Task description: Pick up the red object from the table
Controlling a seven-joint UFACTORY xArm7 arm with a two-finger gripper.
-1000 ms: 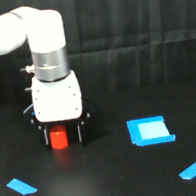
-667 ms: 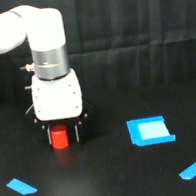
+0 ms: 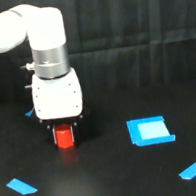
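- The table [image 3: 112,179] is a wide, flat, matte black surface that fills the lower part of the exterior view; its far edge meets a dark backdrop.
- Behind it hangs a black curtain [image 3: 135,15] with soft vertical folds, and the room past it cannot be made out.
- The white arm [image 3: 26,30] comes in from the upper corner on the exterior view's left and bends down into a silver wrist ring and a white boxy body.
- The gripper [image 3: 64,133] hangs under that body, low over the table toward its left side in this view.
- The red object [image 3: 64,137] stands upright on the table, directly below the gripper and between its dark fingers.
- Whether the fingers press on the block or merely flank it cannot be told: they are mostly hidden and dark against the surface.
- A blue square [image 3: 150,130] lies flat on the table, well apart from the block, toward the view's right.
- One blue tape strip [image 3: 21,186] lies near the front left corner, another [image 3: 192,170] near the front right.
- A small blue scrap [image 3: 29,113] shows just beside the white body, at its left.
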